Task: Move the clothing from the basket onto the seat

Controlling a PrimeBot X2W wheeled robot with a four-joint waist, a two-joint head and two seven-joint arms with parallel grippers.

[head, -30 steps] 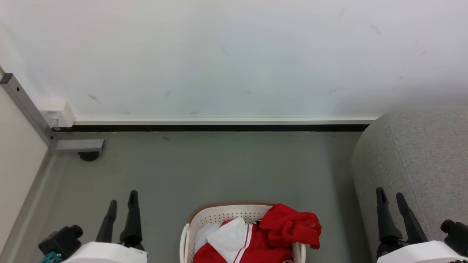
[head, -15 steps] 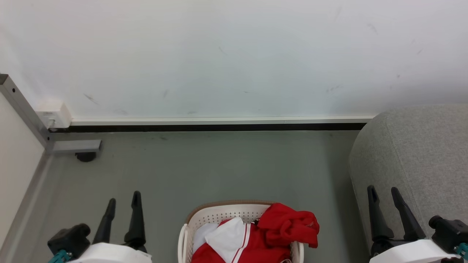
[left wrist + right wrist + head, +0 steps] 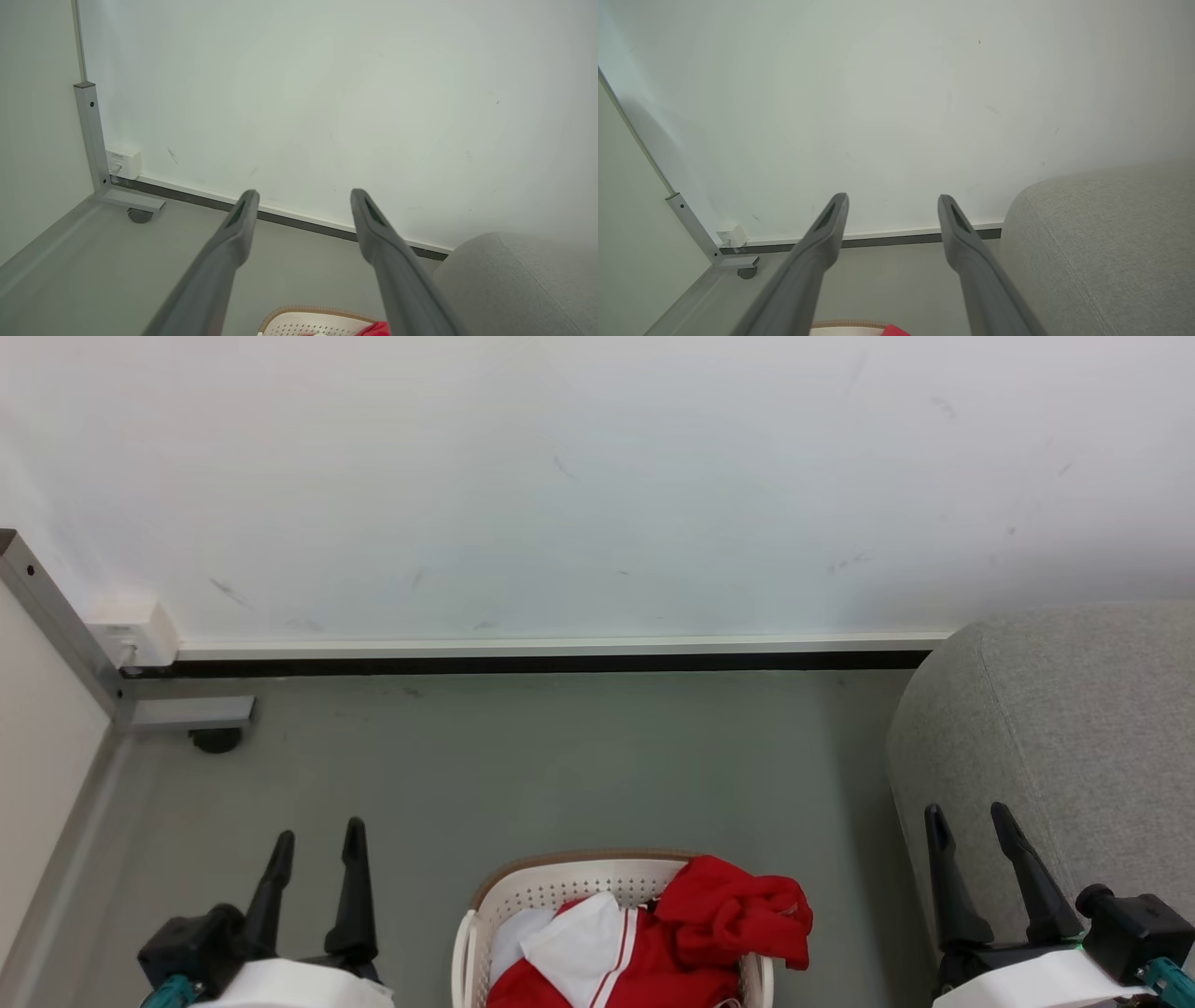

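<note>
Room: a plain white wall (image 3: 597, 476) fills the upper half of the head view, marked with a few faint dark scuffs. A white skirting strip (image 3: 560, 644) with a black band under it runs along its foot. Floor (image 3: 560, 756): smooth grey-green, matt, with small dark marks near the skirting.

Left corner: a grey metal post (image 3: 56, 616) leans up along a pale side panel. Its flat foot bar (image 3: 191, 712) lies on the floor, with a dark caster (image 3: 215, 739) beneath it. A small white socket box (image 3: 135, 625) sits on the wall just beside the post.

Seat (image 3: 1074, 728): grey woven upholstery with a rounded corner, standing on the floor at the right, its back end against the wall.

Basket (image 3: 560, 887): cream, perforated wall, brown rim, on the floor at the bottom centre, between the two arms and near the seat but apart from it.

Clothing (image 3: 728, 915): bright red, heaped inside the basket, with one bunched fold rising over the right rim. Its white panel (image 3: 583, 943) and a white double stripe face up. A pale cloth (image 3: 509, 933) lies under it at the left.

Left jaws: lower left of the head view, fingers (image 3: 352, 887) spread, nothing between them, above bare floor to the left of the basket.

Right jaws: lower right, fingers (image 3: 945, 877) likewise spread and empty, seen against the seat's side. Both wrist views show open floor and wall between the finger pairs.
</note>
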